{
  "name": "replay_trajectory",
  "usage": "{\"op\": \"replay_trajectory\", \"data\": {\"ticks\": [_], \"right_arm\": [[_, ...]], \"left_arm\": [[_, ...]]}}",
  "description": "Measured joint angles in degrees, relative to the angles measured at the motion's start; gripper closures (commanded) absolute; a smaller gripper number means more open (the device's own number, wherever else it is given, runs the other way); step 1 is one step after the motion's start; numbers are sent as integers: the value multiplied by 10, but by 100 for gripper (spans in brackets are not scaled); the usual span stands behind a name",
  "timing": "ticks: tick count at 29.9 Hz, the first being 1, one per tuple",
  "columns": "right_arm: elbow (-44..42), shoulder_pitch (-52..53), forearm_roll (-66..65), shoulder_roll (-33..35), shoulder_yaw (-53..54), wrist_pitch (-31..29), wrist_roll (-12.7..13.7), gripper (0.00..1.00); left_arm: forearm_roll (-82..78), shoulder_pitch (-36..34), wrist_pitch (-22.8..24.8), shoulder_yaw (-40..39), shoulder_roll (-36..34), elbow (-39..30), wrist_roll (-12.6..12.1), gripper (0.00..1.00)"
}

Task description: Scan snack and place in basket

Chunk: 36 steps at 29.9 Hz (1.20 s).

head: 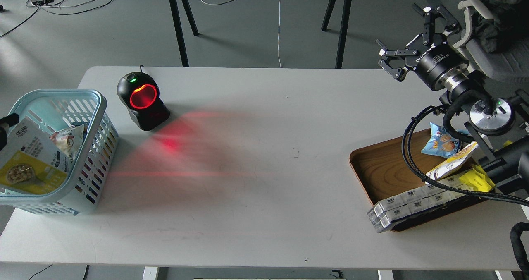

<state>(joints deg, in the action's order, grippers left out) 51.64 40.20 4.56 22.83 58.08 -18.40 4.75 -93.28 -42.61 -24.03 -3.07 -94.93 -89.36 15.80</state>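
Closest to the lens, at the lower left of the frame, the snack (31,160) leans inside the basket (93,106), with only a dark sliver of the left gripper (5,125) beside it, its grasp impossible to judge. At upper right the right gripper (407,44) is spread wide and empty above the tray (380,172). Placement looks nearly finished; next comes letting go, if not released already, and pulling clear.

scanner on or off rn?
On. The scanner window glows red, a green light shows on top, and red light spills across the table.
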Motion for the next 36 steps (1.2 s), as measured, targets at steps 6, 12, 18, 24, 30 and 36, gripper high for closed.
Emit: {"op": "replay_trajectory", "data": {"ticks": [6,12,18,24,30,36], "right_arm": [[24,11,2,0,6,44,0,1],[40,17,2,7,11,77,1,1],[59,1,4,37,39,77,1,1],[92,-37,7,61,64,70,1,1],[112,-95,8,62,85,46,0,1],[114,-115,8,54,91,42,-1,1]], "left_arm": [[136,-46,62,-121,32,1,1,1],[390,-123,191,-219,183,61,-7,1],[628,-143,235,-263,362,170,-37,1],[743,-137,278,-320,523,289,-44,1],[836,-125,371,-338,613,397,-44,1],[942,-125,387,-348,689,473,-78,0]]}}
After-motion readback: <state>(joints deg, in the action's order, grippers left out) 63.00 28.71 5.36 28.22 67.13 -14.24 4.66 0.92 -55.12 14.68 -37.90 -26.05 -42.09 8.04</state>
